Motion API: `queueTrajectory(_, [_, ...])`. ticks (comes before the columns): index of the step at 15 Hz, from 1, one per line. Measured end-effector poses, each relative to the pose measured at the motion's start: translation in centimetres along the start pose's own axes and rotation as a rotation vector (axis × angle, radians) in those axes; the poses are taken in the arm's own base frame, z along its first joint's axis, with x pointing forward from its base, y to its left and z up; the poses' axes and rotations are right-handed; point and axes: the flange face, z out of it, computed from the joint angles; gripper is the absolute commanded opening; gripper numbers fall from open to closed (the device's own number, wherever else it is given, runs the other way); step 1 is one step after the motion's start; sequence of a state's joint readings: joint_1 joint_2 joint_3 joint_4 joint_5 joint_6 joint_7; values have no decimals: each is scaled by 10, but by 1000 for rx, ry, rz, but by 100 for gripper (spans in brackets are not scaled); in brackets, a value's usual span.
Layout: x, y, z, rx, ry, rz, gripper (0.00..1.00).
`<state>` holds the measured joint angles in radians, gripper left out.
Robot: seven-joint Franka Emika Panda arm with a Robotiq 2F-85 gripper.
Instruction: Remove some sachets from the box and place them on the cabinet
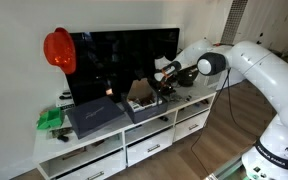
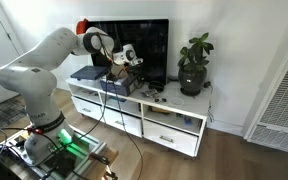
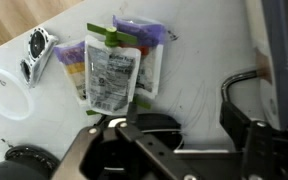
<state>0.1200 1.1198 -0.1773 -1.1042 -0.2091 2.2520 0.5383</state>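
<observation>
The small dark grey box [image 1: 140,106] with a brown flap sits on the white cabinet [image 1: 152,146] in front of the TV; it also shows in an exterior view [image 2: 120,83]. My gripper [image 1: 165,84] hovers just above the cabinet top beside the box, as both exterior views show [image 2: 134,62]. In the wrist view the gripper [image 3: 184,140] is open and empty, its fingers wide apart. A few sachets [image 3: 112,66] with purple, green and yellow tops lie overlapping on the cabinet top [image 3: 199,60], beyond the fingers and apart from them.
A TV [image 1: 124,55] stands behind the box. A larger flat dark grey case [image 1: 92,116], a green object [image 1: 50,119] and a red helmet [image 1: 58,48] sit further along. A potted plant [image 2: 194,66] stands at the cabinet's other end. A white round object [image 3: 4,95] lies near the sachets.
</observation>
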Motion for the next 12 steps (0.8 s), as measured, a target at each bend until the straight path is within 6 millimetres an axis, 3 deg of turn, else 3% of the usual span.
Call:
queueTrajectory(4, [-4,9,-32,106,-106,-19,100])
queueTrajectory(8, [-5,48,-60,202,-151,0,100])
queueTrajectory(12, [-15,74,-107,236,-110,16,100])
